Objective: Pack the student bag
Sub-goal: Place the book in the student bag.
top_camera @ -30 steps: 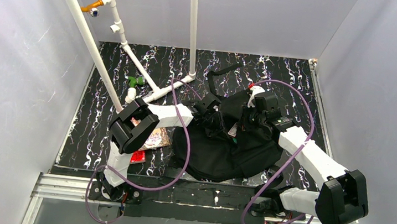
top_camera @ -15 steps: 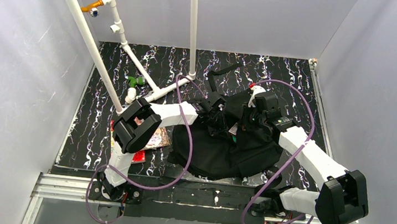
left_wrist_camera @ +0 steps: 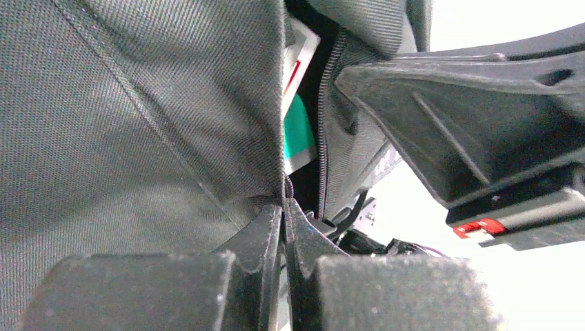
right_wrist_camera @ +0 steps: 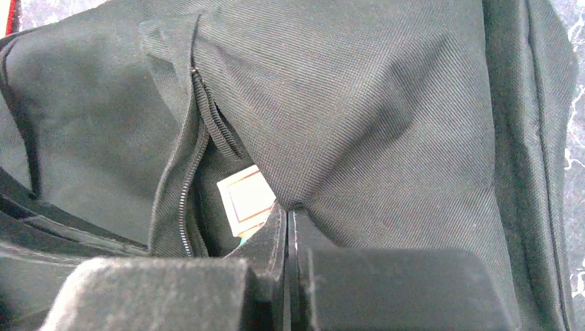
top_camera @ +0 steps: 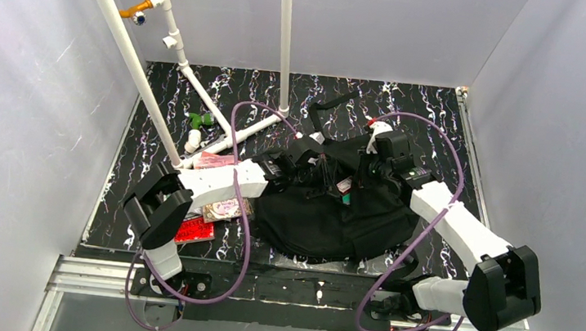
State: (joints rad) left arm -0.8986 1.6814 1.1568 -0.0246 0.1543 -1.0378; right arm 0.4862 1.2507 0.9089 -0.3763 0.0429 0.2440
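The student bag (top_camera: 333,219) lies between both arms. The left gripper (left_wrist_camera: 283,207) is pinched tight on the fabric lip at the bag's far-left side, and the right gripper (right_wrist_camera: 288,210) pinches the opposite lip. The zipper mouth (right_wrist_camera: 186,186) runs between them, so pulling apart should widen it

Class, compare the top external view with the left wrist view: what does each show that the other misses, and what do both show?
Only the top external view shows the white plastic pipe frame and the flat red packet on the table. Only the left wrist view shows the zipper teeth. Both show a teal-and-white flat item inside the opening, the large black fabric backpack and the left gripper shut on its fabric.
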